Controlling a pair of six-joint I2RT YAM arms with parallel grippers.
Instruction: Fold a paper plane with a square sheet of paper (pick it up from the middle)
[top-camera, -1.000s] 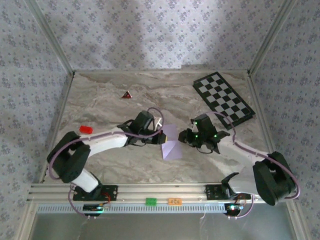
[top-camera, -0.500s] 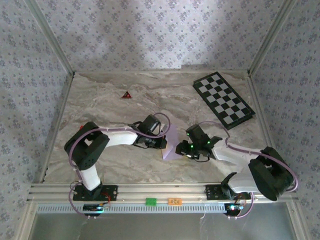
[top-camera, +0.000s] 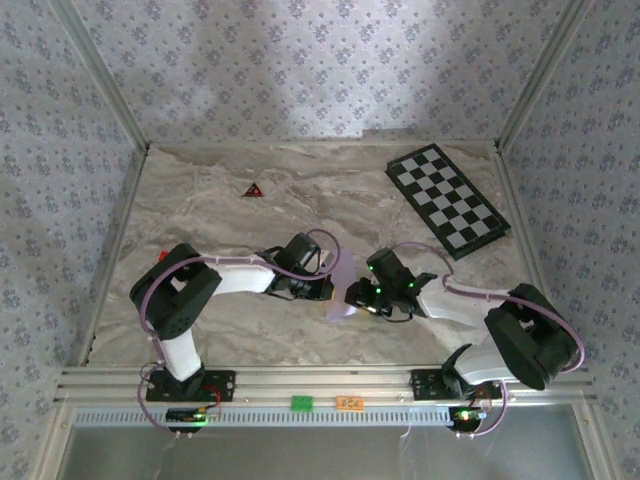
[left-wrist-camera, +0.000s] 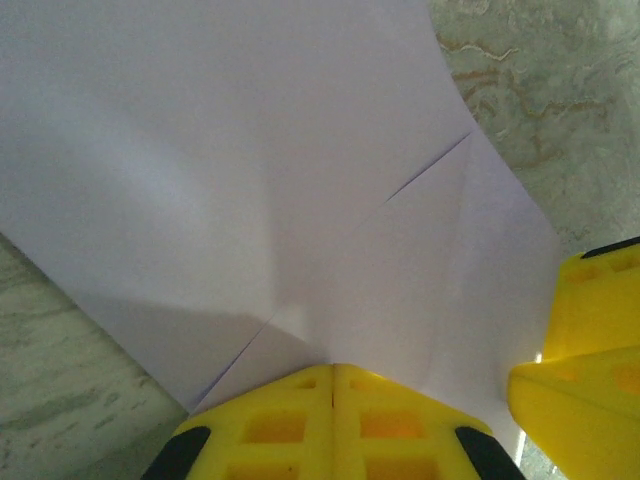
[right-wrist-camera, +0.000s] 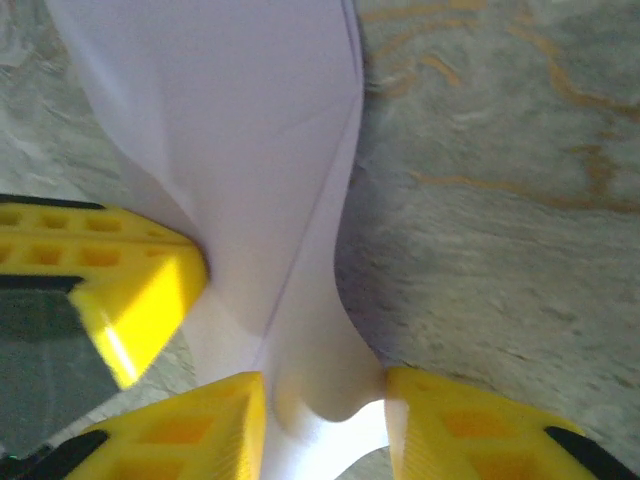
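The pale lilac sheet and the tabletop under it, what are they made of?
The pale lilac sheet looks like thin matte paper: sharp creases, soft bends. The tabletop looks like veined grey-beige marble or a printed laminate; can't tell which.

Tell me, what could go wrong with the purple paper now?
1. The left gripper is shut on one edge of the thin pale lilac square sheet of paper, which is bowed, not flat. A pull might tear or crumple it.
2. The right gripper has its jaws apart around a curled fold, so the paper could slip free or crease crookedly.
3. Both grippers sit very close together and might bump.
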